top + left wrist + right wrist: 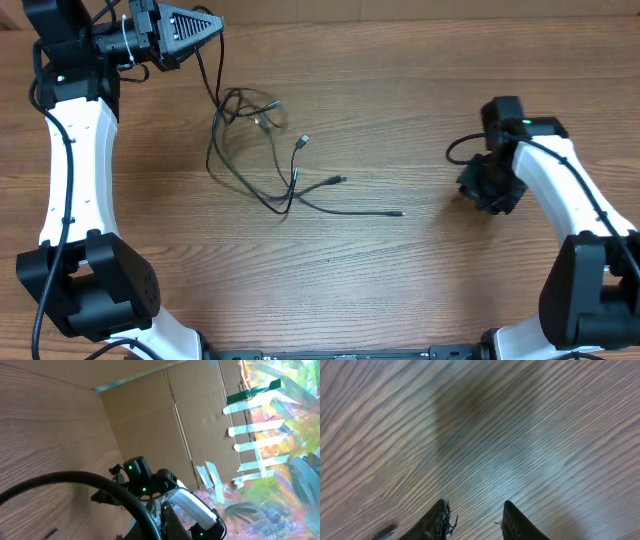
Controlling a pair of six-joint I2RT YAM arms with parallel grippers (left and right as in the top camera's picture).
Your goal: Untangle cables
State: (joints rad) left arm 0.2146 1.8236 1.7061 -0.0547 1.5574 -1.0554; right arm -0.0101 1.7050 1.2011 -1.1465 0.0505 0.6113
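Observation:
A tangle of thin black cables (255, 150) lies on the wooden table left of centre, with loose plug ends at the right (340, 180). My left gripper (212, 26) is raised at the back left with its fingers together. One black cable (205, 75) hangs from it down to the tangle. That cable crosses close in the left wrist view (75, 477), where my fingers are hidden. My right gripper (487, 190) is open and empty, low over bare wood far right of the cables. Its two fingers are apart in the right wrist view (472, 505).
A cardboard wall (150, 415) stands at the table's far side. In the left wrist view the right arm (150, 480) shows across the table. The wooden table top (400, 90) lies between the cables and the right gripper.

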